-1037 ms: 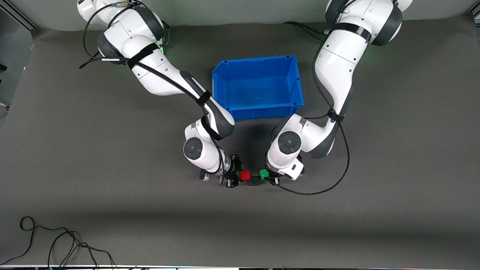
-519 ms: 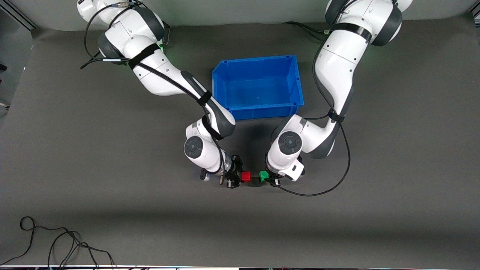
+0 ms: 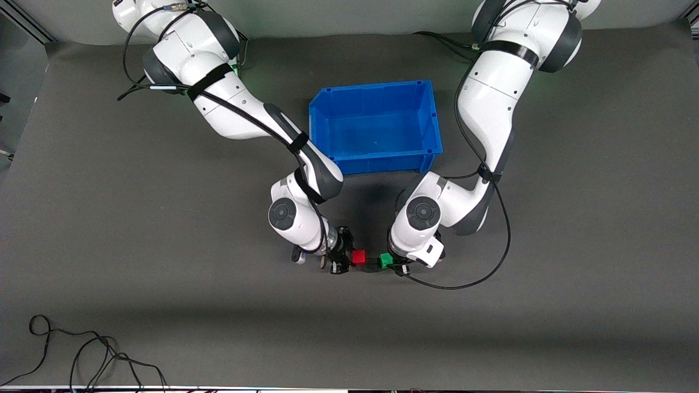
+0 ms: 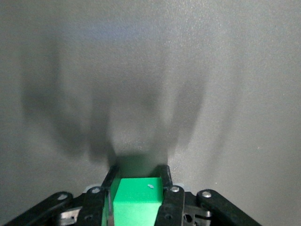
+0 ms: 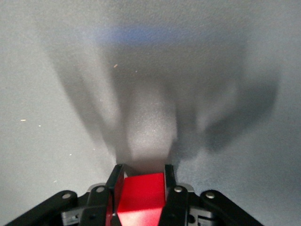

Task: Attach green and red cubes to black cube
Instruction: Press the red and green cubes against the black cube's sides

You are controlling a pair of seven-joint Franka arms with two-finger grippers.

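Observation:
My right gripper (image 3: 352,258) is shut on the red cube (image 3: 358,257), seen between its fingers in the right wrist view (image 5: 140,193). My left gripper (image 3: 393,263) is shut on the green cube (image 3: 386,260), seen between its fingers in the left wrist view (image 4: 136,200). Both cubes are held low over the grey mat, facing each other. The black cube (image 3: 372,266) lies on the mat between them, close to both. I cannot tell whether either cube touches it. It does not show clearly in the wrist views.
An empty blue bin (image 3: 374,87) stands on the mat farther from the front camera than the cubes, between the two arms. A black cable (image 3: 464,279) loops from the left arm beside its gripper. Loose cables (image 3: 82,349) lie at the mat's near edge, toward the right arm's end.
My left gripper has moved the green cube slightly lower in the front view and closer to the black cube. My right gripper with the red cube has barely shifted.

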